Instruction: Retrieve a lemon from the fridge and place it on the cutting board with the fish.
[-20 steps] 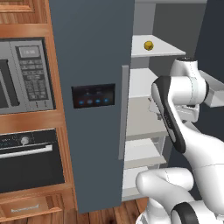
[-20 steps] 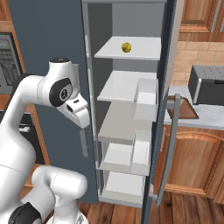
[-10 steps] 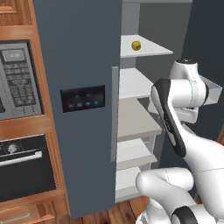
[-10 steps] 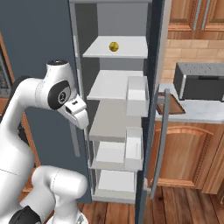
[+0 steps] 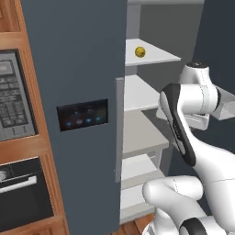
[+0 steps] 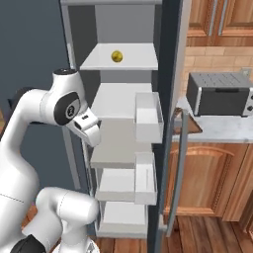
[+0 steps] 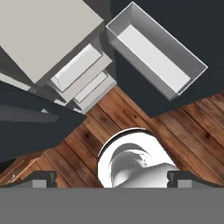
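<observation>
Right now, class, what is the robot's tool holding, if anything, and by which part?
Nothing. The tool is open and empty, and the lemon sits untouched on the fridge's top shelf.

Fridge opening: you have the fridge [image 6: 74, 54] standing open, shelves reachable from the front.
Above lemon [image 6: 117, 56]: open air over its top shelf.
Right of lemon: the door bins [image 6: 148, 116] narrow your path.
Left of lemon: the closed door [image 5: 78, 101] blocks you.
</observation>
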Tool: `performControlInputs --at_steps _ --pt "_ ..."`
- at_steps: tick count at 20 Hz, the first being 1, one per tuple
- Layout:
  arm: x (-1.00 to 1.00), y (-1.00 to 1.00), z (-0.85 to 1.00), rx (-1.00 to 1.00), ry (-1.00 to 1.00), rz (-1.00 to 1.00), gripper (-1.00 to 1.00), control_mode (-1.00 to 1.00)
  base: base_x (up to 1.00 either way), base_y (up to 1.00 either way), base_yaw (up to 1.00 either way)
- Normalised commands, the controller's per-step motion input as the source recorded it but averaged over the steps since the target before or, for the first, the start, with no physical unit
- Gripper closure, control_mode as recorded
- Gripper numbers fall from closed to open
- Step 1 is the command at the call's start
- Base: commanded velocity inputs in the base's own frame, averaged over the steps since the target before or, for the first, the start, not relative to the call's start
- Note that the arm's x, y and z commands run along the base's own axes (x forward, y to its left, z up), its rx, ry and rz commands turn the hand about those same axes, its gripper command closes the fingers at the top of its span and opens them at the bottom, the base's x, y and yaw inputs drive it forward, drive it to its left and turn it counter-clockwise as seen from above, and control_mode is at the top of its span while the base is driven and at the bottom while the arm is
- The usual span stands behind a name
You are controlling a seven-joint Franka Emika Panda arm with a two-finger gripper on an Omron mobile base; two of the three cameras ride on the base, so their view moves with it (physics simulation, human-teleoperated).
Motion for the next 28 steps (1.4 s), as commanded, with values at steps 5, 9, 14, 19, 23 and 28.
performControlInputs --at_steps 5,9,14,19,23,28 --pt "0.00 0.00 0.00 0.00 0.00 0.00 -1.00 1.00 0.71 0.00 0.00" --pt "0.00 0.00 0.00 0.00 0.00 0.00 -1.00 1.00 0.61 -0.18 0.01" --pt "0.00 0.00 0.00 0.00 0.00 0.00 -1.00 1.00 0.14 -0.30 0.00" --pt "0.00 0.00 0.00 0.00 0.00 0.00 -1.00 1.00 0.01 -0.31 0.00" --pt "0.00 0.00 0.00 0.00 0.00 0.00 -1.00 1.00 0.18 0.00 0.00" --pt "0.00 0.00 0.00 0.00 0.00 0.00 -1.00 1.00 0.06 0.00 0.00"
